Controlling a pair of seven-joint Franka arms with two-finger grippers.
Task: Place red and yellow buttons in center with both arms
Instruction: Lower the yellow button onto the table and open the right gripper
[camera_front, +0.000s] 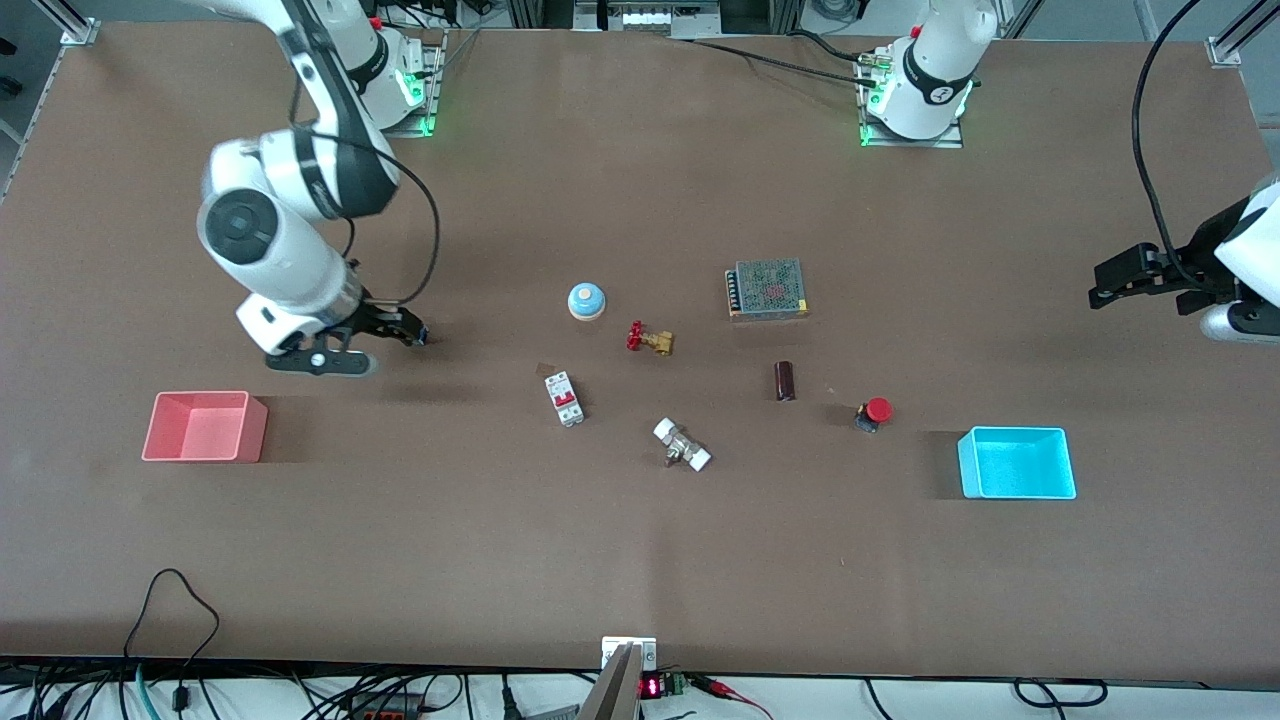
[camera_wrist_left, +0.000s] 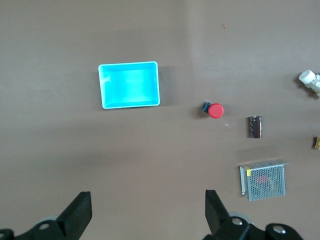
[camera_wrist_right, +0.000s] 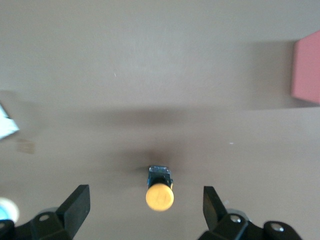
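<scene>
The red button (camera_front: 877, 410) sits on the brown tabletop (camera_front: 640, 540) beside the cyan bin, and also shows in the left wrist view (camera_wrist_left: 215, 110). My left gripper (camera_front: 1100, 290) is open and empty in the air over the left arm's end of the table; its fingers (camera_wrist_left: 80, 215) frame bare table. The orange-yellow button (camera_wrist_right: 159, 196) rests on the table well below the open fingers (camera_wrist_right: 212, 205) of my right gripper (camera_wrist_right: 146, 207), untouched. In the front view the right gripper (camera_front: 405, 330) hangs high over it, above the table near the pink bin, and mostly hides it.
Pink bin (camera_front: 205, 425) at the right arm's end, cyan bin (camera_front: 1015, 462) at the left arm's end. In the middle lie a light-blue dome (camera_front: 587, 300), red-handled valve (camera_front: 648, 338), mesh box (camera_front: 767, 288), dark cylinder (camera_front: 785, 380), breaker (camera_front: 564, 398) and white fitting (camera_front: 682, 445).
</scene>
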